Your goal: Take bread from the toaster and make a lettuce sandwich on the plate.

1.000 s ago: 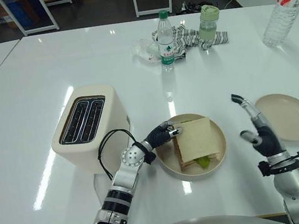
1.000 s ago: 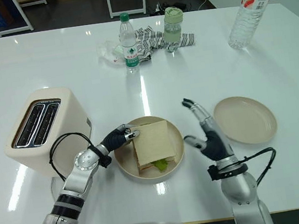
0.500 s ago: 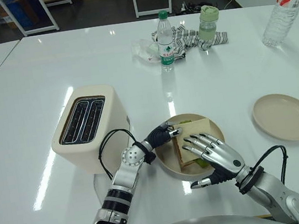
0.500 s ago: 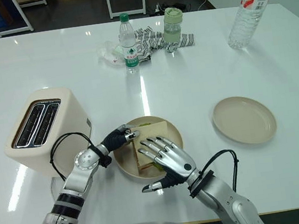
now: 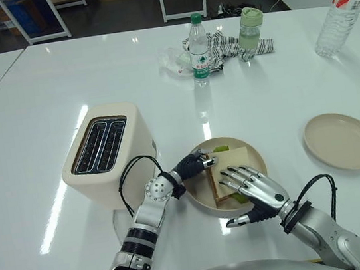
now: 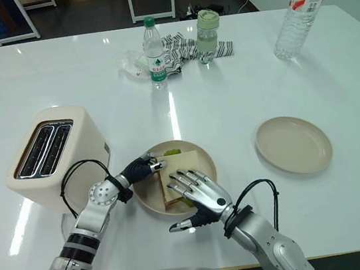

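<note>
Since the earlier frames, the right hand [image 5: 254,188] has been brought from an upright pose between the two plates to a flat one over the sandwich [image 5: 229,160], where it is now laid palm down. The plate [image 5: 201,198] is seen slightly further left than a second ago, and more of its far rim is uncovered.

The fingers of the right hand are spread apart, and their tips are rested on the near right part of the top slice; nothing is gripped by them. The left hand [image 5: 191,165] is held at the plate's left rim with its fingers curled together on that rim, and their tips are brought up against the bread's left corner.

The sandwich is kept inside the plate, lying flat, with lettuce [image 5: 221,148] showing at its far edge and again under the near edge, beside the right hand. The toaster [image 5: 105,152] is stood on the worktop [image 5: 39,87] just left of the plate, slots up, and no bread is seen in them.

A second plate [image 5: 342,141] is set well apart to the right. Along the far side, a green-capped bottle [image 5: 199,48], a striped cloth [image 5: 220,42] and a green-lidded jar [image 5: 251,27] are grouped together, and a clear bottle [image 5: 342,11] is stood at the right edge.
</note>
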Motion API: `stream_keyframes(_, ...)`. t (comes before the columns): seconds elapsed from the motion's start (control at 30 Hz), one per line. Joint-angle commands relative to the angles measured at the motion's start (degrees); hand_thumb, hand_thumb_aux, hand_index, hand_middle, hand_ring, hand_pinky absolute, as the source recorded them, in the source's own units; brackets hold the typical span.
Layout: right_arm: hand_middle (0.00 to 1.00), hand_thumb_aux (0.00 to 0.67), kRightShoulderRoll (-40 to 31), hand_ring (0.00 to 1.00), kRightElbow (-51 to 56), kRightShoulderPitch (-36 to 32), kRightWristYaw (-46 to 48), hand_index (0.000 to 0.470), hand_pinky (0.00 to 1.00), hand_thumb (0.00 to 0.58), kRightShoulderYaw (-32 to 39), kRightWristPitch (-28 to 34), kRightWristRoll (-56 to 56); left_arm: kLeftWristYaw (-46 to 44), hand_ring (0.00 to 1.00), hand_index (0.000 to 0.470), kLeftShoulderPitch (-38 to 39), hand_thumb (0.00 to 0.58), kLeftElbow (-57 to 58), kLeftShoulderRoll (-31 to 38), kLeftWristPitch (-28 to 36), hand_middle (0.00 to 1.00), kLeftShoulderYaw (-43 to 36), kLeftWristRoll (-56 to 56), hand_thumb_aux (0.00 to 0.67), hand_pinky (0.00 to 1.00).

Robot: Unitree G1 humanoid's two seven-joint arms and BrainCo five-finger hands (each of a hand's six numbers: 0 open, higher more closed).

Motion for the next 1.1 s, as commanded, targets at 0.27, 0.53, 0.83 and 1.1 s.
stream_keyframes(0.27, 0.0, 0.0, -4.0, 0.0, 7.62, 1.46, 6.93, 0.0, 0.0, 0.0, 4.82, 5.24, -2.44, 18.71, 0.0, 0.0, 5.69, 0.0, -31.07, 5.46, -3.17, 0.0, 0.85, 27.35, 0.0, 0.0)
stream_keyframes(0.53, 0.0, 0.0, -4.64, 0.0, 8.64, 0.3, 6.25, 0.0, 0.0, 0.0, 5.96, 6.26, -1.83, 18.97, 0.0, 0.0, 9.24, 0.0, -38.23, 5.65, -0.72, 0.0, 5.16, 26.44, 0.0, 0.0)
stream_keyframes(0.83, 0.0, 0.0, 0.03, 0.0, -0.89, -2.28, -13.75, 0.0, 0.0, 0.0, 0.38, -2.21, 9.44, 15.9, 0.0, 0.0, 13.41, 0.0, -33.16, 3.27, -0.97, 0.0, 5.03, 15.49, 0.0, 0.0)
stream_keyframes(1.1, 1.0, 0.0, 4.77, 1.0, -11.25, 0.95, -8.56, 0.0, 1.0, 0.0, -9.02, -1.12, 41.11, 4.16, 1.0, 0.47, 19.78, 0.58, -43.24, 8.9, 0.84, 1.0, 9.73, -2.71, 0.67, 1.0)
